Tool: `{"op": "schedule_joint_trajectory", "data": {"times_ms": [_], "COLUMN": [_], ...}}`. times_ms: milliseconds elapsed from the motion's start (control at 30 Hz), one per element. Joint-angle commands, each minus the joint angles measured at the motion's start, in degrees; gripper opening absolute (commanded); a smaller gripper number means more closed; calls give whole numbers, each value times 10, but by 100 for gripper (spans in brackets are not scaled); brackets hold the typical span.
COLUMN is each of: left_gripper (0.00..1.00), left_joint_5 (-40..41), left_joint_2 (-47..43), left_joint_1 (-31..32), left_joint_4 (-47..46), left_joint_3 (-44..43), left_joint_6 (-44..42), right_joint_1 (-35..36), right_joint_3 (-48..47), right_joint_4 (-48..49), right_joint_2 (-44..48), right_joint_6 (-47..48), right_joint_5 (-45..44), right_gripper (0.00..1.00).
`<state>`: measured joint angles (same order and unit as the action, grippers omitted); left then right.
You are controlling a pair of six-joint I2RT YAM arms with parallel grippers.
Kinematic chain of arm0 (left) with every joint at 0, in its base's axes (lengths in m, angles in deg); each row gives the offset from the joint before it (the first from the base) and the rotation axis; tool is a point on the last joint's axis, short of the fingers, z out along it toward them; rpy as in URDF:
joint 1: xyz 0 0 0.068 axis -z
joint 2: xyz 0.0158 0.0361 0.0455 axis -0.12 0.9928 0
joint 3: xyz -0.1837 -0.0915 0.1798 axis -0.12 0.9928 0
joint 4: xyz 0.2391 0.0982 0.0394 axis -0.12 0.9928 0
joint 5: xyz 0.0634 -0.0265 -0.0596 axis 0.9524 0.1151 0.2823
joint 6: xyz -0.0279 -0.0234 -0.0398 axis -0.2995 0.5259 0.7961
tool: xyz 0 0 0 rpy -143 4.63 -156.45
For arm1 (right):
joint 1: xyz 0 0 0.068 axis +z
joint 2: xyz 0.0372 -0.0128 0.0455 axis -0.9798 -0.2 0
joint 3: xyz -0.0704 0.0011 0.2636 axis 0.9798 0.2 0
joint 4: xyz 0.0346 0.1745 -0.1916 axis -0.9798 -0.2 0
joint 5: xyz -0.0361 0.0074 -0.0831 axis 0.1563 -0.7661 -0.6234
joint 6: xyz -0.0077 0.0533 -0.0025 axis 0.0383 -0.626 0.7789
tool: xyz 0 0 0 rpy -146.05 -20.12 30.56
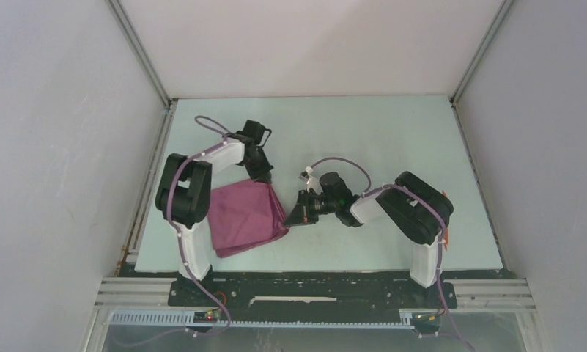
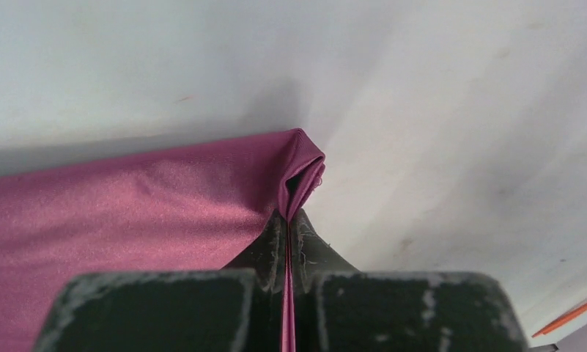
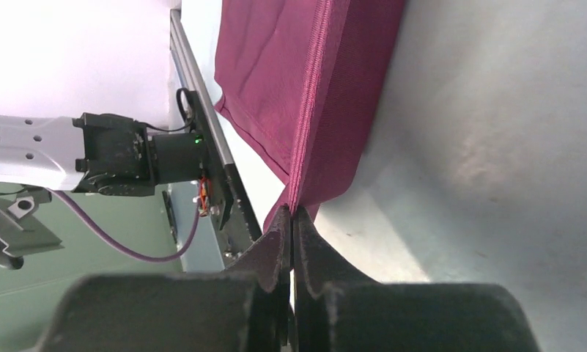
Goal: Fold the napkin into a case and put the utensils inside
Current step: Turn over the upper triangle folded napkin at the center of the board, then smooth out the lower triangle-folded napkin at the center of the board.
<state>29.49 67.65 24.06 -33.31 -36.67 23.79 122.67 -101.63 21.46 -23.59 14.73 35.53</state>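
Observation:
The maroon napkin [image 1: 245,216] lies on the table left of centre, doubled over, with its right edge lifted. My left gripper [image 1: 266,177] is shut on its far right corner; the left wrist view shows cloth [image 2: 129,220] pinched between the closed jaws of the gripper [image 2: 289,217]. My right gripper [image 1: 291,218] is shut on the near right corner; the right wrist view shows the layered cloth [image 3: 312,88] rising from the gripper's [image 3: 292,210] closed tips. A thin orange piece [image 2: 569,316] shows at the edge of the left wrist view; I cannot tell if it is a utensil.
The pale green table [image 1: 393,132] has white walls at the back and both sides. The left arm [image 3: 56,150] and the table's near rail [image 3: 217,169] show in the right wrist view. Small orange bits [image 1: 446,236] sit beside the right arm's base.

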Motion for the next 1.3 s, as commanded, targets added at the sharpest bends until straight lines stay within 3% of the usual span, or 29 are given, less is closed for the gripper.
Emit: {"op": "schedule_joint_trajectory", "data": {"times_ms": [0,67,133,233,267,300,433,533,633,767,900,1067,1267], "left_gripper": [0,1,14,43,61,71,78,79,72,76,75,47,48], "left_joint_5": [59,29,20,21,22,17,31,15,-4,7,41,75,102], "left_joint_2": [33,62,78,70,59,44,-76,-160,-233,-284,-258,-220,-255], "left_joint_1": [6,14,25,39,43,47,61,69,97,184,267,306,315], "left_joint_4": [-129,-121,-106,-72,-52,-34,26,46,30,-16,-35,-34,-39], "left_joint_3": [-109,-137,-161,-190,-203,-214,-203,-120,9,136,172,190,219], "left_joint_6": [8,4,-8,-45,-58,-74,-132,-146,-125,-77,-41,-13,4], "right_joint_1": [-6,-15,-24,-34,-38,-43,-52,-61,-67,-70,-72,-74,-72], "right_joint_3": [39,41,42,45,49,55,63,72,69,69,68,67,56], "right_joint_4": [-28,-56,-91,-184,-221,-246,-323,-314,-280,-213,-162,-122,-107], "right_joint_2": [-1,2,14,68,92,118,192,199,180,146,111,75,47], "right_joint_6": [32,49,62,79,78,79,101,104,91,45,13,-5,-8], "right_joint_5": [97,87,71,2,-19,-41,-83,-77,-67,-48,-27,-12,-15], "right_gripper": [0,0,2,37,45,51,58,56,54,54,52,43,38]}}
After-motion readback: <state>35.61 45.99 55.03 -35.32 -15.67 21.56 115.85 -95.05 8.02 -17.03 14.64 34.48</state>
